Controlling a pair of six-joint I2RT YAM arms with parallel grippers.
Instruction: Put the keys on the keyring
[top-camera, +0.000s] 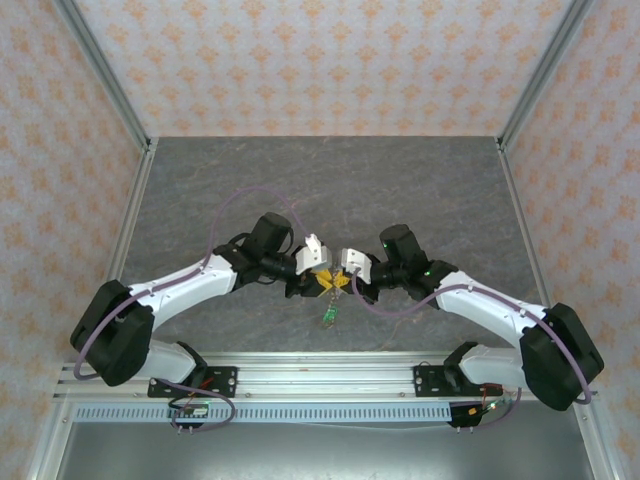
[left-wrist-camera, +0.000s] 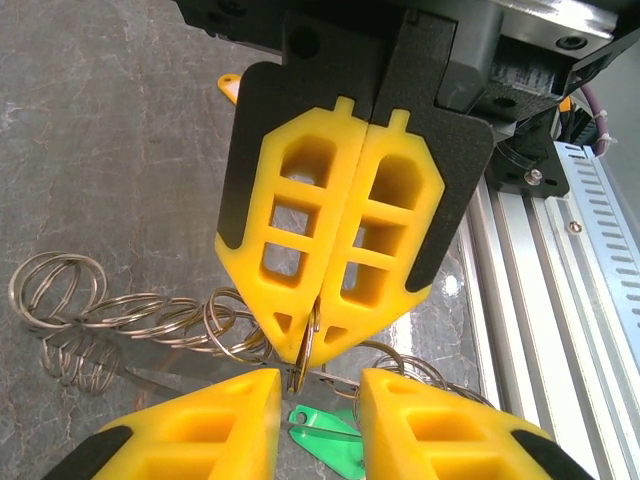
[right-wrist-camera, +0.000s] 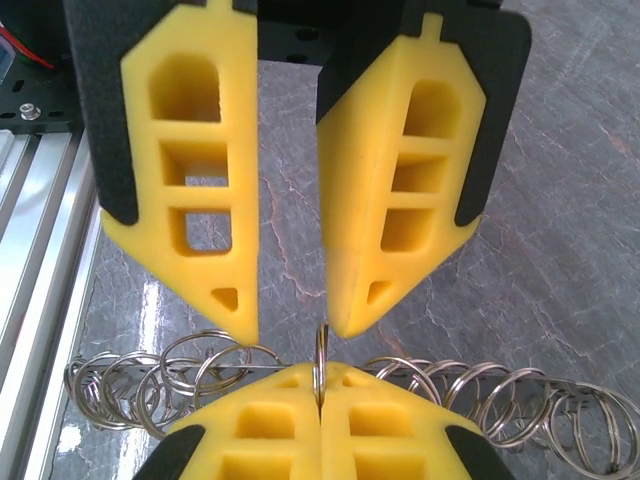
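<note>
The two arms meet nose to nose over the middle of the grey desk (top-camera: 420, 180), and the keyring (right-wrist-camera: 190, 375) is strung between them. It shows as a long run of linked silvery wire rings. Its long axis lies crosswise to the two grippers, running from the far side of the desk toward the aluminium rail (left-wrist-camera: 560, 300) at the near edge. The right gripper (left-wrist-camera: 310, 345) has its yellow fingers pressed together and clamped on one ring near the middle of the run. That ring stands upright and is seen edge-on from the right wrist. To either side the other rings fan out in loose, overlapping loops; whether they rest on the desk or hang just above it I cannot tell. The left gripper (right-wrist-camera: 292, 325) faces it with its fingers apart — a clear gap stands between the two tips, and the top of the pinched ring sits just under that gap, touching neither finger as far as the views show. The small green tag (left-wrist-camera: 330, 435) lies below the clamped ring, and in the overhead view it sits toward the near rail. A tan-headed key (left-wrist-camera: 229, 88) lies flat on the desk beyond the right gripper — apart from the rings.
</note>
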